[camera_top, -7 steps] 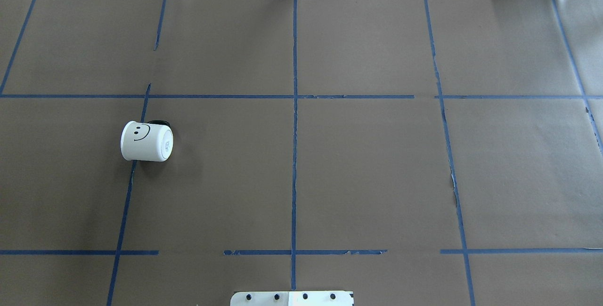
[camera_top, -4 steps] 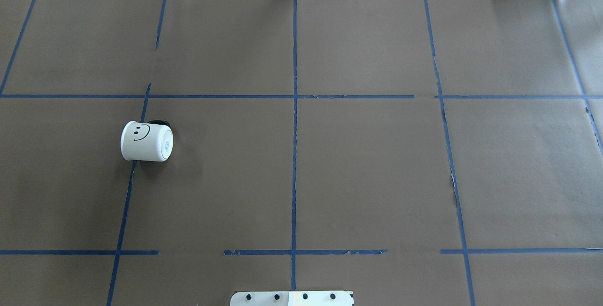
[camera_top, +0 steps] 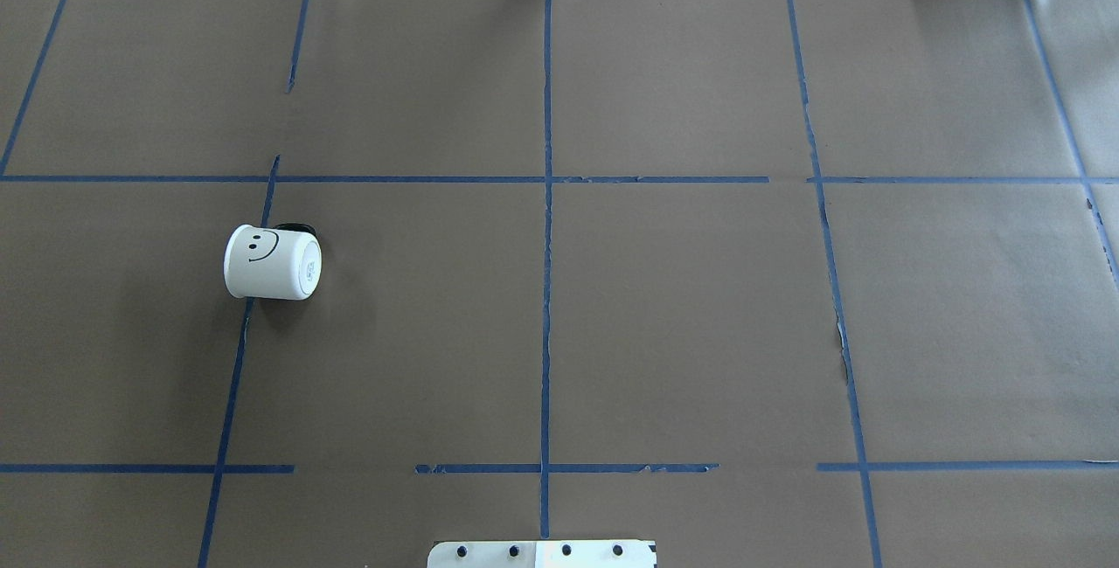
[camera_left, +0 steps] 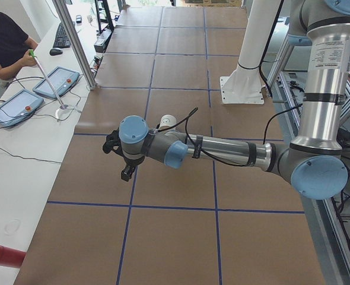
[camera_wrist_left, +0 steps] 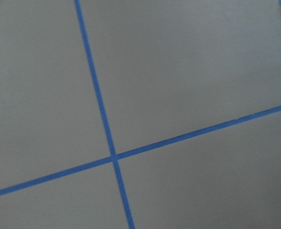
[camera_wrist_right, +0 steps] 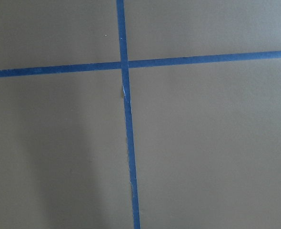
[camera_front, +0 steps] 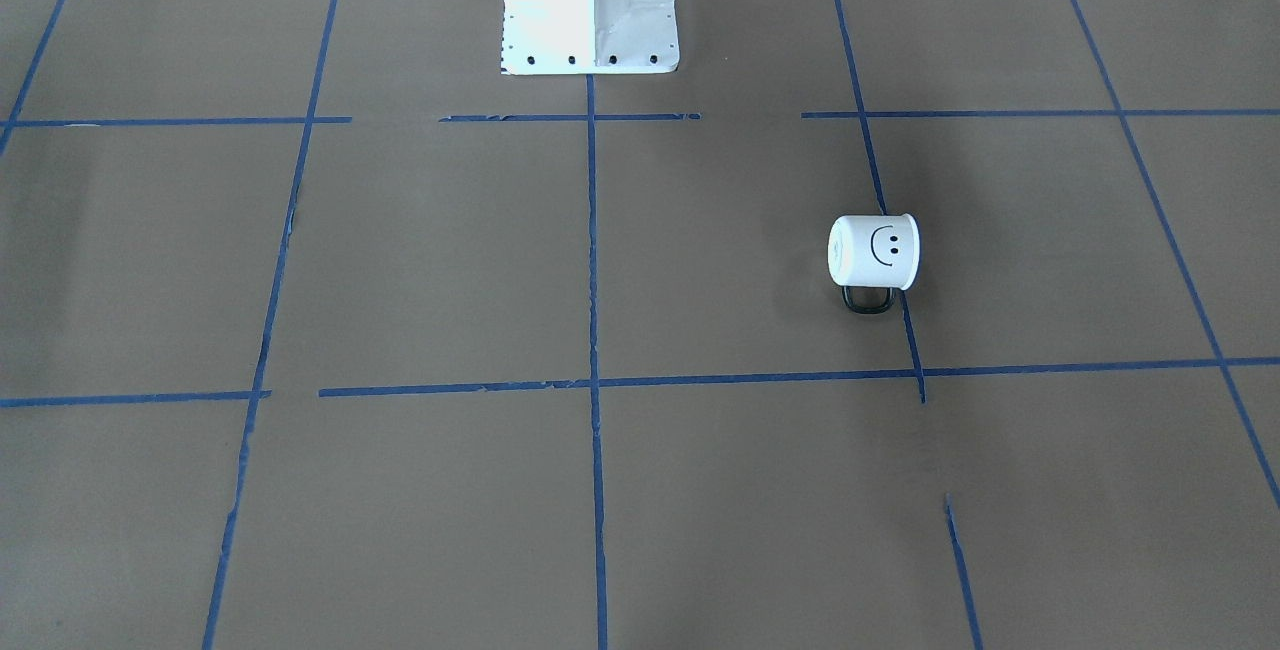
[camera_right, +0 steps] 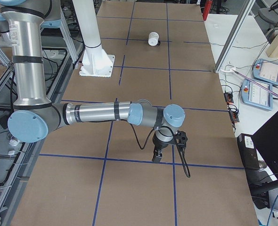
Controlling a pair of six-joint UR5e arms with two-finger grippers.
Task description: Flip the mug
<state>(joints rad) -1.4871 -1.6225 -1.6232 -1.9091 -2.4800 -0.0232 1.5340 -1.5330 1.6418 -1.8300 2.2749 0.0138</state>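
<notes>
The white mug (camera_top: 272,262) with a black smiley face lies on its side on the brown paper, left of centre in the overhead view. Its base faces that view's right and its black handle (camera_front: 868,298) points to the far side. It also shows in the front view (camera_front: 873,250), the left view (camera_left: 168,122) and the right view (camera_right: 153,38). My left gripper (camera_left: 126,172) hangs over the table towards its left end, apart from the mug. My right gripper (camera_right: 156,157) hangs far from the mug, towards the right end. I cannot tell whether either is open or shut.
Blue tape lines (camera_top: 546,201) grid the paper-covered table. The white robot pedestal (camera_front: 590,0) stands at the robot's edge. A metal post (camera_left: 74,41), control pendants (camera_left: 56,81) and a seated operator (camera_left: 3,41) are along the far side. Both wrist views show only paper and tape.
</notes>
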